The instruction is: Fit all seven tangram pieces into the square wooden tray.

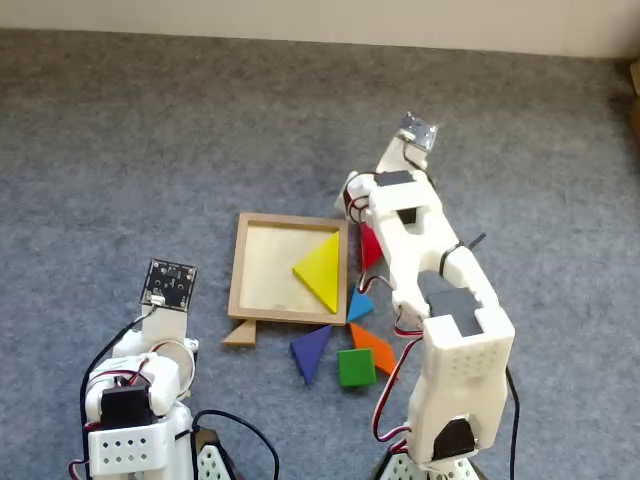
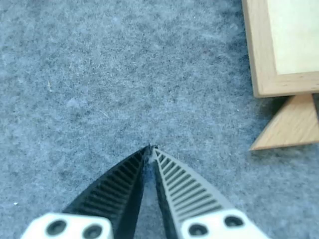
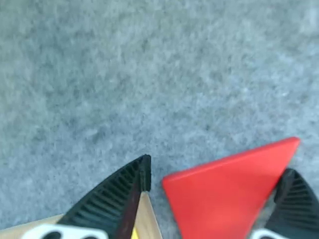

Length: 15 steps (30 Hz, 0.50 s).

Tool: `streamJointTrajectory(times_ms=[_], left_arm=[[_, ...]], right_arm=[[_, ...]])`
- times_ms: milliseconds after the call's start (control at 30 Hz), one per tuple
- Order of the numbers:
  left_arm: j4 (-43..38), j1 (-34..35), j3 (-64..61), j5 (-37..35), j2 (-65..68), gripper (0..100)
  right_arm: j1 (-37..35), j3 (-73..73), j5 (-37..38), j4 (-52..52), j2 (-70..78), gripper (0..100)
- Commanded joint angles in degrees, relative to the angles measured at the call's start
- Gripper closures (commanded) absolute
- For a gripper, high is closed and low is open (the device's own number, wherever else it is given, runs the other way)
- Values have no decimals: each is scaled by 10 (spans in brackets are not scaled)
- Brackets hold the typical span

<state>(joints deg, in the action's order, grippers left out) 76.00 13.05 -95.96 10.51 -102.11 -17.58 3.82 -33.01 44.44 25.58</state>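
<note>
1. We see a grey, felt-like carpet (image 1: pixel 150 150) spread over the whole work surface, reaching the left, right and near borders of the high view.
2. Up close in both wrist views we find its fibres fuzzy and mottled, with a few pale specks of lint.
3. Along the far side we see a plain, smooth beige strip (image 1: pixel 300 18); we cannot tell whether it is wall or floor.
4. At the right border we see a small brownish sliver (image 1: pixel 636 85), too cut off to identify.
5. We find the light soft and even, casting only faint shadows.
</note>
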Motion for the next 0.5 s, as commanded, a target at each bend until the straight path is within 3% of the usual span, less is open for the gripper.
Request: streamJointTrajectory(times_ms=[0, 133, 333, 467], left_arm=[[4, 4, -12, -5, -17, 992], [4, 4, -12, -5, -17, 992], [4, 4, -12, -5, -17, 992], [4, 4, -12, -5, -17, 992]], right_arm=[[16, -20, -3, 29, 0, 634], [17, -21, -3, 32, 0, 642], [18, -21, 31, 32, 0, 797], [18, -21, 48, 33, 0, 814]])
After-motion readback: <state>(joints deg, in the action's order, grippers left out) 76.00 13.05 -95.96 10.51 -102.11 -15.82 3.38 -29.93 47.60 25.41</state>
